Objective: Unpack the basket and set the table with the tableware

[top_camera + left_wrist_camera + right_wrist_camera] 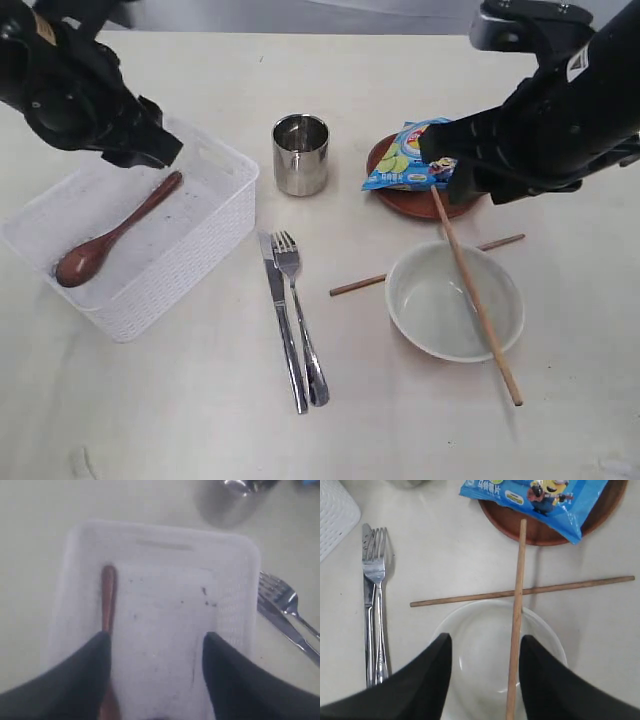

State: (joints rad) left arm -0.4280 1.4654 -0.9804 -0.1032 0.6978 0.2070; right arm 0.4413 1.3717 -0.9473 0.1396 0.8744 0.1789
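The step in hand seems to be the last unpacking. The wooden spoon [120, 232] is the only piece inside the white basket [185, 285], and it lies slanted on the basket floor. The left gripper [156, 645] hangs above the basket with its jaws wide and nothing between them. In the left wrist view the spoon handle runs just beside one finger, not in the middle of the gap.

The other pieces are out on the table [200, 420]: the steel cup [300, 153], the knife [284, 330] and fork [305, 340] side by side, and the brown plate [410, 203] with a blue chip bag [405, 160] on it. One chopstick [478, 305] rests across the pale bowl [430, 305]; the second chopstick [358, 284] lies flat on the table and crosses it. The right gripper [485, 645] is over the bowl, jaws apart and empty.

The next move probably needs a small sideways shift of the left gripper to center the thin handle, then a descent and a closing. The low handle may be difficult to catch.
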